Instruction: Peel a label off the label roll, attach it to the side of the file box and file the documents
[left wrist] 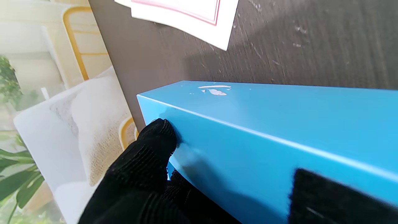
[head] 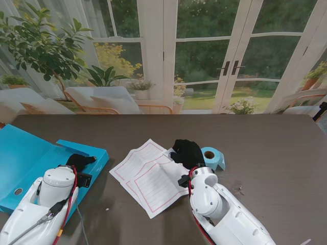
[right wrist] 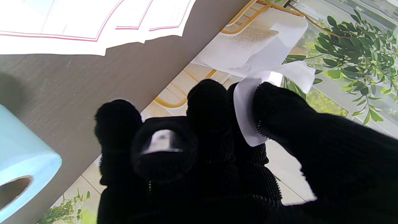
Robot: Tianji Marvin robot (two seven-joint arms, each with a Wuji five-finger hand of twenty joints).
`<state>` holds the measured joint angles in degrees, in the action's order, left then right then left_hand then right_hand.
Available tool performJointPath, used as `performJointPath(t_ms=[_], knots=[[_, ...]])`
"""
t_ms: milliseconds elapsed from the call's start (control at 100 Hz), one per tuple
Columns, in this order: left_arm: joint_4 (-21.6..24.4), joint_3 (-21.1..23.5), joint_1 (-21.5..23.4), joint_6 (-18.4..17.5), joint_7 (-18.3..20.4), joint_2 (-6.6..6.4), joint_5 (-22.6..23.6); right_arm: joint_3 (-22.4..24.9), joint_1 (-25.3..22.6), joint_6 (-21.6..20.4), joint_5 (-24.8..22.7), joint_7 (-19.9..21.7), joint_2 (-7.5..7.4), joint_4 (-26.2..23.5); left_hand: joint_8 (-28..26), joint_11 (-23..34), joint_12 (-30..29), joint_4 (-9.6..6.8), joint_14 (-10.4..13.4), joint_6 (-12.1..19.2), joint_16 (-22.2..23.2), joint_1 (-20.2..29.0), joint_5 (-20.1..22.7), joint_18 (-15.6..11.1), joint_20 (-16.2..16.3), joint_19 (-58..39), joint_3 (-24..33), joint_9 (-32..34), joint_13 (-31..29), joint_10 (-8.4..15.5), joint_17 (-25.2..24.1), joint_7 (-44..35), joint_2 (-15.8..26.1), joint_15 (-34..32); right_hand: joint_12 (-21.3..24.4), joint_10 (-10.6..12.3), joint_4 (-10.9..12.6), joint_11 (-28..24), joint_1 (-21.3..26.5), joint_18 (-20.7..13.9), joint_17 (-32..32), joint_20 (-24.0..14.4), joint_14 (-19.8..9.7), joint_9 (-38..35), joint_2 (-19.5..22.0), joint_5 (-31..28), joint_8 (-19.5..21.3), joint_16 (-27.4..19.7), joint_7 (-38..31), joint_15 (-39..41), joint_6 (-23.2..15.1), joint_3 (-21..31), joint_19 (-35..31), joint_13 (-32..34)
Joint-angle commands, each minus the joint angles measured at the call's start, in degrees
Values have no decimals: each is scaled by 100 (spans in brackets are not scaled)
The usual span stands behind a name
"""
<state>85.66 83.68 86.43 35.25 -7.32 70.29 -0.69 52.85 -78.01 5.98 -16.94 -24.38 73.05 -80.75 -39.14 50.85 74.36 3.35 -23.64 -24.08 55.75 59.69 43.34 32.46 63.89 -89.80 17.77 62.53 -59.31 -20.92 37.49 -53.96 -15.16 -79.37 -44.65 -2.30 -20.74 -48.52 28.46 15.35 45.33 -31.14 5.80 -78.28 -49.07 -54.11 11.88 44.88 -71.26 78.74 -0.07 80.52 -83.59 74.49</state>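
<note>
Between thumb and fingers of the right hand (right wrist: 217,149) a white label (right wrist: 248,105) was pinched, already free of the pale blue label roll (head: 211,157), which lay on the dark table (head: 276,148) just to the right of that hand. So the peeling looked done. On my left sat the blue file box (head: 30,158), and the left hand (head: 79,161) rested against its near right edge, one gloved fingertip (left wrist: 158,137) pressing the box's side; whether the other fingers gripped the box I could not tell. No fresh label showed on that side of the box, only a few white scraps on its face, so the sticking appeared not yet done. Loose ruled documents (head: 148,176) lay spread on the table between the box and the right hand, unfiled, leaving that step too.
</note>
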Motion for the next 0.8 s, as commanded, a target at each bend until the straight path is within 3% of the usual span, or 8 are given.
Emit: performJointPath(t_ms=[0, 90, 330, 790], knots=[[92, 2, 18, 22, 173, 14, 39, -16, 23, -31, 21, 53, 56, 0, -352, 355, 156, -318, 450, -58, -81, 45, 180, -88, -132, -645, 256, 361, -516, 281, 373, -454, 467, -794, -66, -190, -126, -15, 165, 39, 1464, -134, -156, -278, 5, 33, 90, -32, -91, 32, -69, 499, -75, 69], [126, 44, 32, 4, 131, 48, -157, -19, 35, -41, 32, 37, 63, 14, -593, 529, 188, -426, 603, 8, -200, -44, 302, -129, -384, -875, 128, 524, -730, 415, 665, -603, 621, -953, -63, -191, -127, -18, 162, 38, 1457, -137, -148, -274, 6, 35, 87, -39, -94, 21, -68, 498, -73, 70], [267, 187, 93, -151, -23, 130, -694, -7, 41, -31, 66, 33, 71, -10, -536, 439, 185, -449, 409, -33, -177, 59, 262, -51, -447, -862, 134, 423, -581, 279, 591, -501, 544, -923, -50, -209, -125, -25, 170, 41, 1422, -142, -126, -250, -1, 41, 81, -54, -94, -4, -66, 498, -63, 69], [901, 236, 302, -349, 392, 14, -1108, -362, 551, 97, 180, -180, 274, 178, -522, 423, 246, -469, 340, -31, -94, 118, 236, -55, -382, -868, 133, 360, -503, 222, 524, -471, 517, -972, -10, -218, -123, -34, 167, 46, 1330, -146, -77, -186, 2, 66, 60, -97, -73, -84, -87, 501, -43, 61]])
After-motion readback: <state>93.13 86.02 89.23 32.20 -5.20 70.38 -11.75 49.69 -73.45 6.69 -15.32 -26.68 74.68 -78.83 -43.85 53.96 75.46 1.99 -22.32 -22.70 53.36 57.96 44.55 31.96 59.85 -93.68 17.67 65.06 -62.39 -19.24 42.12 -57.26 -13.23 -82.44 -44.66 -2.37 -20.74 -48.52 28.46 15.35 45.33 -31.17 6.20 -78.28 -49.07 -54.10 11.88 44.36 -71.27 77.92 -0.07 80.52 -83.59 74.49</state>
